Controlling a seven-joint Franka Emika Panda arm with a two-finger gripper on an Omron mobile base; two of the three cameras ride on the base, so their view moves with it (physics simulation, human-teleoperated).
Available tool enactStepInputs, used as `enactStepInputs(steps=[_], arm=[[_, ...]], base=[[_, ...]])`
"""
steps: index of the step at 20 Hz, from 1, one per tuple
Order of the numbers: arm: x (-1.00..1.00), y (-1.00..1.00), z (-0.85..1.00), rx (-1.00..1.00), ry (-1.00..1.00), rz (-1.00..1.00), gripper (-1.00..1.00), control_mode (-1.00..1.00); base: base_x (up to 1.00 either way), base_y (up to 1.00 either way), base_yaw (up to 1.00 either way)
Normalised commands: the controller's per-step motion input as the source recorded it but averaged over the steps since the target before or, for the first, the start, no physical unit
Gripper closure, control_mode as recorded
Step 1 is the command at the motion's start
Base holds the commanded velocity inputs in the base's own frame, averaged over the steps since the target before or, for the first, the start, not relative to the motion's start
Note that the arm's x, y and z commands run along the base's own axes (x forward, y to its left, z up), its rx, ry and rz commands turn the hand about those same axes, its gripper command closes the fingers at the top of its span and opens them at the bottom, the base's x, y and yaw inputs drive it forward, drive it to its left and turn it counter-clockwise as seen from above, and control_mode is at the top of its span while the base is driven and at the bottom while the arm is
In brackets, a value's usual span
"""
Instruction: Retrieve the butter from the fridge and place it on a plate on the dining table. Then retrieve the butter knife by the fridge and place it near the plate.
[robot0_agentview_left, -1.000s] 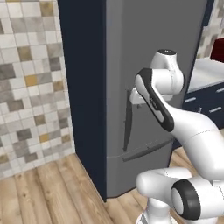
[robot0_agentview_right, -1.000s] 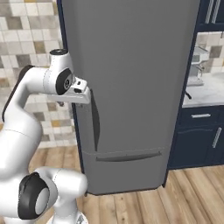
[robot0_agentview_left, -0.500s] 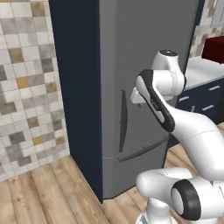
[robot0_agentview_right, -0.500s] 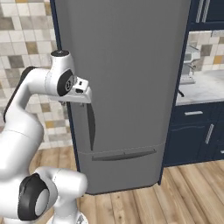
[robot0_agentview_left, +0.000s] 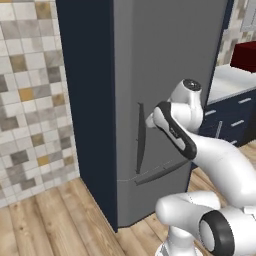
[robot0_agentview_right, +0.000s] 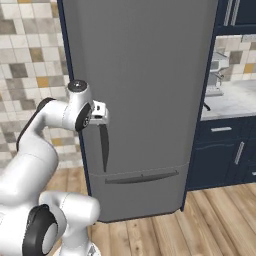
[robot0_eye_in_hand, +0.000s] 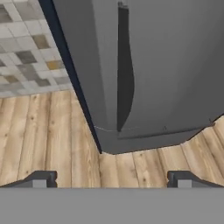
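Wood flooring lies below our gripper (robot0_eye_in_hand: 112, 178), whose fingers stand spread and grasp nothing; the closed fridge (robot0_eye_in_hand: 166, 65) rises just ahead, its dark handle (robot0_eye_in_hand: 124, 70) nearest.

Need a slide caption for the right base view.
Open hand at the top of the closed grey fridge's dark handle.

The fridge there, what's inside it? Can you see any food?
Nothing inside can be seen: the fridge is closed, its grey door covering everything. The dark vertical handle shows, with the open gripper at its top end.
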Motion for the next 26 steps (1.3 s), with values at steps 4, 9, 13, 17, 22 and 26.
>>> enactStepInputs(steps=[4, 9, 13, 17, 22, 26], arm=[[0.77, 0.0, -0.04, 0.0, -0.04, 0.15, -1.0, -1.0], [0.64, -0.03, -0.2, 0.0, 0.01, 0.07, -1.0, -1.0], [0.78, 0.0, -0.13, 0.0, 0.08, 0.0, -1.0, -1.0], [0.83, 0.03, -0.14, 0.0, 0.0, 0.0, -1.0, -1.0], [0.64, 0.03, -0.28, 0.0, 0.0, 0.0, -1.0, -1.0], [0.44, 0.17, -0.37, 0.0, 0.0, 0.0, -1.0, -1.0]], base=[[0.0, 0.0, 0.0], [0.0, 0.0, 0.0], [0.0, 0.0, 0.0], [0.0, 0.0, 0.0], [0.0, 0.0, 0.0], [0.0, 0.0, 0.0]])
